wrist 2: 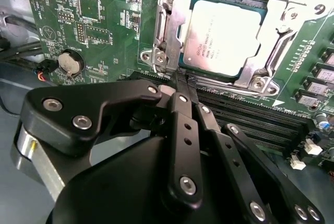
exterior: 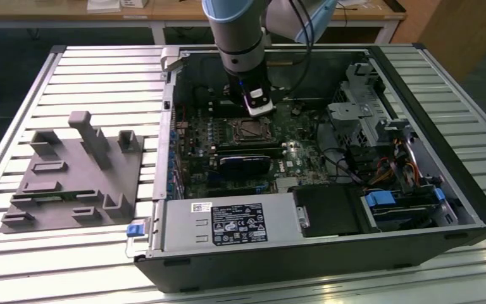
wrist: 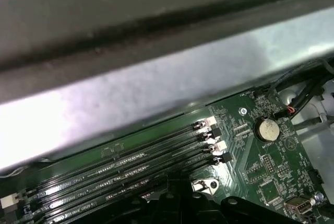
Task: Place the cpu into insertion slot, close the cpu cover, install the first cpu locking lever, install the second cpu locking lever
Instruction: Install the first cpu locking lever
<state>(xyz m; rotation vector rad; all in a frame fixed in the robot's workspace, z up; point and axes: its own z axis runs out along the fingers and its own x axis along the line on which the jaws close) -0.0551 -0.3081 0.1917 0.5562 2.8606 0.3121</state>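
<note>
pincer [wrist 2: 180, 80]: fingers drawn together to a narrow tip with nothing between them; the tip sits at the corner of the socket frame, at or just short of a thin metal lever [wrist 2: 168, 41] there; contact cannot be told.
pincer in the exterior view [exterior: 258, 107]: hangs from the arm at a slant down into the open case [exterior: 445, 152], just past the socket on the far side.
cpu [wrist 2: 222, 36]: lies flat in the slot [exterior: 249, 130], silver top up, just beyond the tip and a little to one side of it.
cover [wrist 2: 271, 25]: silvery frame lying down around the chip, its window showing the chip top; judged closed.
lever axis: runs along the socket edge nearest the tip, away from the pincer; the tip stands at its near end.
stage: a judgement, chip seated, cover down, the work now at a locking lever; whether either lever is latched cannot be told.
memory slots [wrist 2: 250, 112]: long black rows, between the pincer body and the socket, crosswise to the lever.
coin cell [wrist 2: 70, 62]: on the green board, well to the side.
grey fixture [exterior: 74, 174]: on the slatted bench [exterior: 99, 63], at the exterior view's left, apart from the case.
</note>
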